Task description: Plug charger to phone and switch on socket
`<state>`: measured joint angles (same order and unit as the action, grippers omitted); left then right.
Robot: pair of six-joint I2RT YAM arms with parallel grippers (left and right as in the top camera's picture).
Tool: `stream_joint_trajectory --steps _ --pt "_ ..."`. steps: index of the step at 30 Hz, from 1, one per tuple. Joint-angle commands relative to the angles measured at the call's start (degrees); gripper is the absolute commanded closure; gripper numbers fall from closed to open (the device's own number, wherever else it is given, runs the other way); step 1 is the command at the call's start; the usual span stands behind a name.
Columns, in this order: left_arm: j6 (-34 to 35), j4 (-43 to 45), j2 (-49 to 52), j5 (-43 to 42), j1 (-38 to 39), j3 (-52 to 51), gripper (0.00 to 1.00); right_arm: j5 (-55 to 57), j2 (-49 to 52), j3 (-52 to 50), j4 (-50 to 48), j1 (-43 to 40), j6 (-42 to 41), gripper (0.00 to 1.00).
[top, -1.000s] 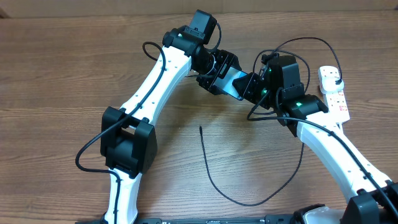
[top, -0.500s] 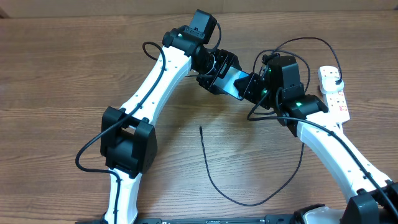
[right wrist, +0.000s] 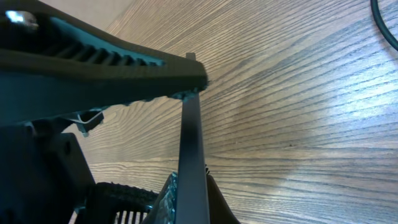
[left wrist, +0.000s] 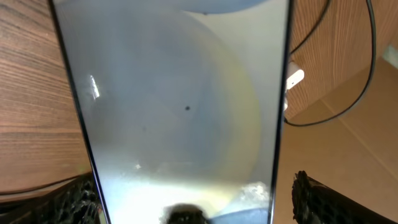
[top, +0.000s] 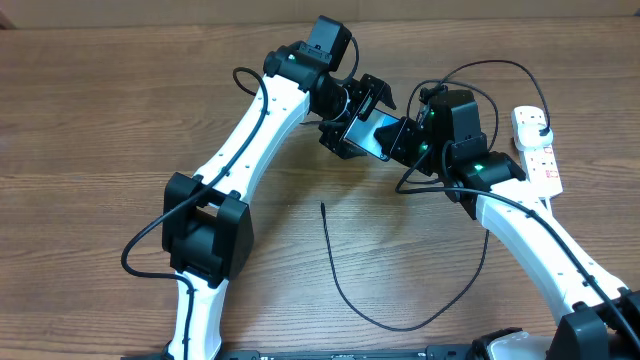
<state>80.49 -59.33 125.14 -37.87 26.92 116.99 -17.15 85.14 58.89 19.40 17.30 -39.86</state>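
The phone [top: 370, 130] is held up over the table between both arms, its light screen facing up. My right gripper [top: 398, 140] is shut on its right end; in the right wrist view the phone [right wrist: 193, 137] stands edge-on between the pads of that gripper [right wrist: 189, 202]. My left gripper [top: 357, 118] is open, its jaws spread either side of the phone's left end. In the left wrist view the phone [left wrist: 180, 106] fills the frame and the fingers [left wrist: 320, 199] stand clear of its edges. The charger cable's tip [top: 322, 206] lies loose on the table. The socket [top: 537, 150] lies at the right.
The black charger cable [top: 400, 322] loops across the near table and runs up past my right arm to a white plug [top: 538, 120] on the socket. My left arm [top: 250, 140] crosses the table's left half.
My left gripper has opened and let go of the phone's left end. My right gripper still holds the phone in the same place.
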Motion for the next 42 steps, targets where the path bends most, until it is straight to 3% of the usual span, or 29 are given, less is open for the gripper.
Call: stream_joint_trajectory --steps 1,9,12,20,26,29,42 --pt "-4.1 0.0 -2.5 -1.9 -1.2 1.6 0.00 1.3 -0.2 1.2 -0.9 0.2 0.2 0.96" --pt "-8.6 0.0 -2.8 -2.7 -4.5 1.8 0.00 4.7 -0.2 1.2 -1.6 0.0 0.0 0.96" --pt "-9.9 0.1 -3.3 -2.6 -5.7 1.8 0.00 4.7 -0.2 1.2 -2.3 -1.0 -4.0 0.96" --pt "-16.5 1.0 -5.0 -2.6 -8.1 2.5 0.00 4.4 -0.2 1.2 -4.2 -2.3 -21.7 0.96" --pt "-18.6 2.1 -6.4 -2.6 -8.4 2.5 0.00 3.6 -0.2 1.2 -4.8 -2.3 -43.6 0.96" --pt "-19.3 3.0 -6.8 -2.7 -8.5 2.5 0.00 1.6 -0.2 1.2 -5.4 -2.3 -50.6 0.96" --pt "-18.8 4.7 -6.8 -0.9 -8.6 2.5 0.00 -6.8 -0.2 1.2 -18.1 -2.3 -53.4 0.96"
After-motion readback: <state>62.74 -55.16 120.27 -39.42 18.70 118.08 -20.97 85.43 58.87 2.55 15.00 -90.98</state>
